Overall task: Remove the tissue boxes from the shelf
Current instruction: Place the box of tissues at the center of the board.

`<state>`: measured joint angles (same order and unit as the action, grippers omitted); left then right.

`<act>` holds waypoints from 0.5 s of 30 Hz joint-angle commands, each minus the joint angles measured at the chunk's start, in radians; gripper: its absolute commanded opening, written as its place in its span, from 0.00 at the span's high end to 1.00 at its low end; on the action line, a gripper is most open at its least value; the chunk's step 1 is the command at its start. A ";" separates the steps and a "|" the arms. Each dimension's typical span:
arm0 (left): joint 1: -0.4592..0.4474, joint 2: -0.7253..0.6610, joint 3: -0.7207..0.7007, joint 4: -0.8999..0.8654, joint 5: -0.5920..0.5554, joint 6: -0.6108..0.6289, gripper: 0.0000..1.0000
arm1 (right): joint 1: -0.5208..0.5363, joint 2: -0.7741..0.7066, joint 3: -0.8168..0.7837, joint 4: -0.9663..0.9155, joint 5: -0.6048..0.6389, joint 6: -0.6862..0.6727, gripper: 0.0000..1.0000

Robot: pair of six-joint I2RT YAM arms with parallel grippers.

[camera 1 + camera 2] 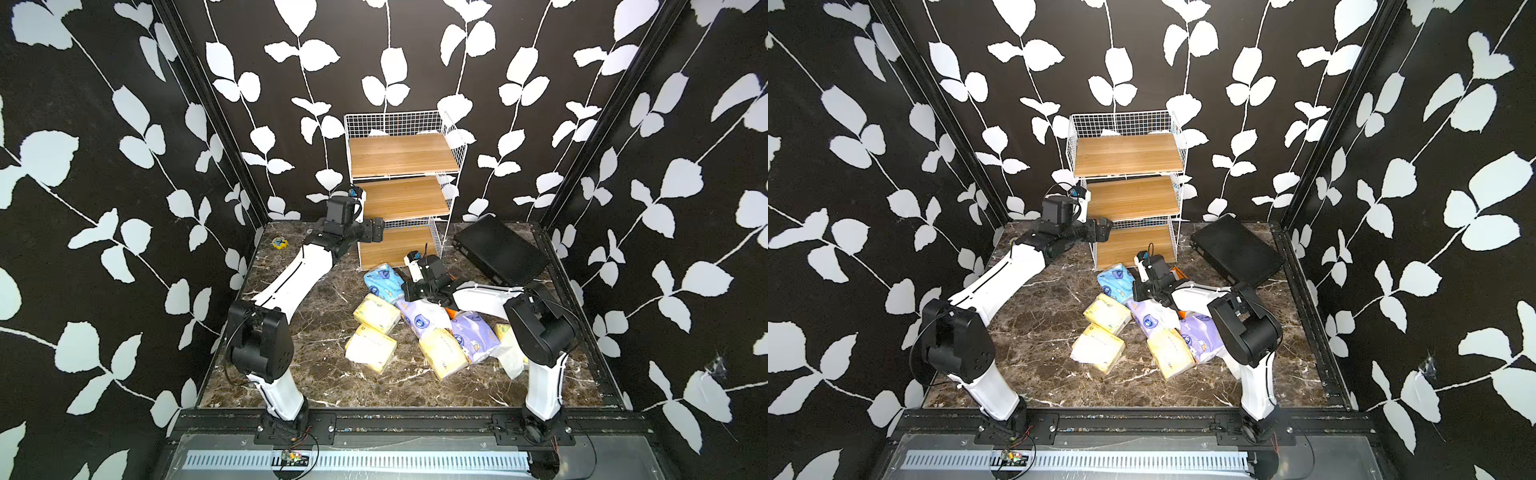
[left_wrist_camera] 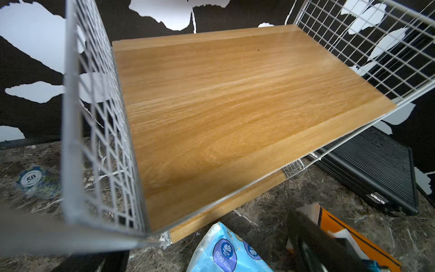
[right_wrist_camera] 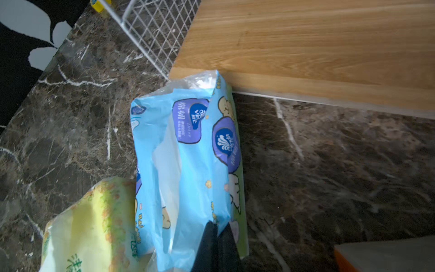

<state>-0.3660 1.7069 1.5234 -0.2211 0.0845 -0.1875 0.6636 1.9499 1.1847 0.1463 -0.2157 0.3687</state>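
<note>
Boards of the shelf (image 1: 401,156) sit bare in both top views, tissue packs (image 1: 376,318) heaped before it. Only the right wrist view shows the right claw (image 3: 215,235) fully closed, tips at the light blue pack (image 3: 188,153); left claw (image 1: 377,230), open.

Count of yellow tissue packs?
4 yellow packs on the table: one by the blue pack, one nearer us, one central, one partly behind the right arm; maybe more underneath.

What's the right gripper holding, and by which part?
The right gripper is shut at one end of the light blue pack; whether it grips the pack cannot be told.
</note>
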 commanded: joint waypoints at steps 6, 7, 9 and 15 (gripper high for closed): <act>-0.004 -0.077 0.012 -0.010 -0.006 0.007 0.01 | 0.045 -0.003 0.021 -0.007 -0.068 -0.061 1.00; -0.004 -0.085 0.009 -0.015 -0.007 0.013 0.01 | 0.050 0.002 0.030 -0.011 -0.069 -0.066 1.00; -0.004 -0.104 0.004 -0.024 -0.015 0.023 0.01 | 0.059 0.013 0.044 -0.014 -0.070 -0.068 1.00; -0.004 -0.177 -0.041 -0.033 -0.033 0.054 0.01 | 0.070 0.034 0.067 0.009 -0.068 -0.034 1.00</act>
<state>-0.3660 1.6070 1.5047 -0.2398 0.0685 -0.1619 0.7235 1.9694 1.2083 0.1410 -0.2672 0.3260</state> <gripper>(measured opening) 0.989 0.042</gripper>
